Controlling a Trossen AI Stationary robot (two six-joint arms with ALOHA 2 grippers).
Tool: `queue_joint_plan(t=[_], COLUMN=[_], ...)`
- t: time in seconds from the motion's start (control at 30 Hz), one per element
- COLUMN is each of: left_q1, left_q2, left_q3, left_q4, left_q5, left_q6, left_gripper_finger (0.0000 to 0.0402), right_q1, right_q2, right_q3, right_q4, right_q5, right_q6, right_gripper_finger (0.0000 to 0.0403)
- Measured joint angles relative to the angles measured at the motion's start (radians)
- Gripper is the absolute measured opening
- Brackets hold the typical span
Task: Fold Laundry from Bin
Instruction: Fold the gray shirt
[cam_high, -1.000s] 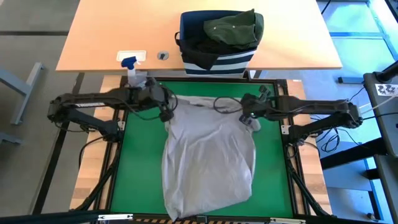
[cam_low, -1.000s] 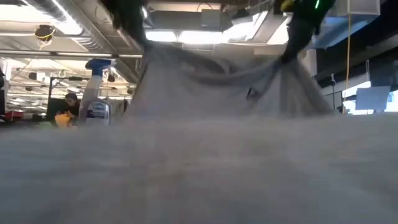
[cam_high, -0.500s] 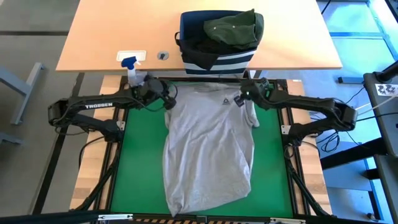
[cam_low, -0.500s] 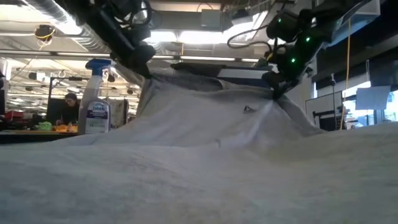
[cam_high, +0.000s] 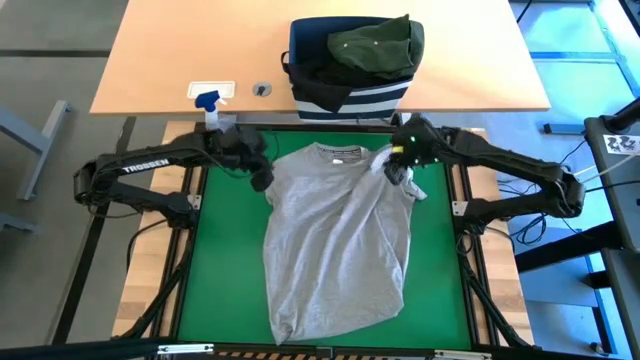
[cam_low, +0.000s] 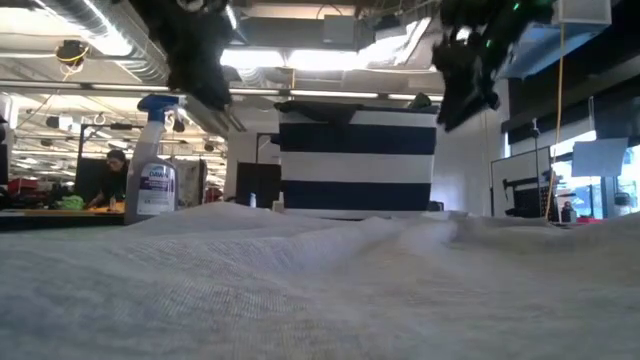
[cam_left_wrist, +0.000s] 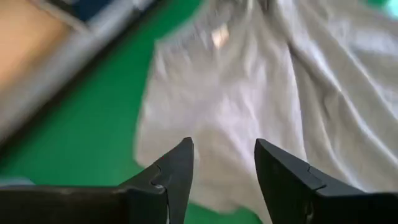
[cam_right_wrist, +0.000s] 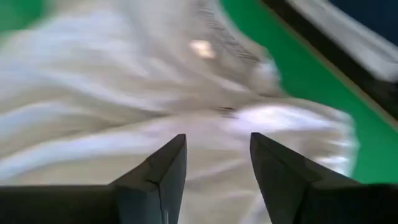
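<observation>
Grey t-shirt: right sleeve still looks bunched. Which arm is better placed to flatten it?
Right. The right gripper hangs open over the bunched sleeve of the grey t-shirt. The left gripper, also open, sits at the opposite shoulder and would have to cross the whole shirt.

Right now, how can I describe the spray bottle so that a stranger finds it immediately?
Start at the green mat where the grey T-shirt lies spread. Go to the mat's far left corner, near the left arm. There stands the spray bottle, clear with a blue nozzle, the only upright small thing beside the striped navy bin.
</observation>
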Motion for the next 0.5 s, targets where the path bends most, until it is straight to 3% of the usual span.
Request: queue_joint_plan(t=[0.27,0.5], left_q1=[-0.027,0.034], left_q2=[0.029,0.088], left_q3=[-0.283,-0.396], left_q4=[0.122,0.285], left_q5=[-0.027,-0.044], left_q6=[-0.138,-0.164], left_gripper_finger=[0.0144,0.0134], right_q1=[0.241,0.372], right_q2=[0.001,0.028], right_q3=[-0.116,-0.248], right_q4=[0.134,0.211], right_q5=[0.028,0.080], right_q6=[0.102,0.189], right_gripper_finger=[0.0179,0.0179])
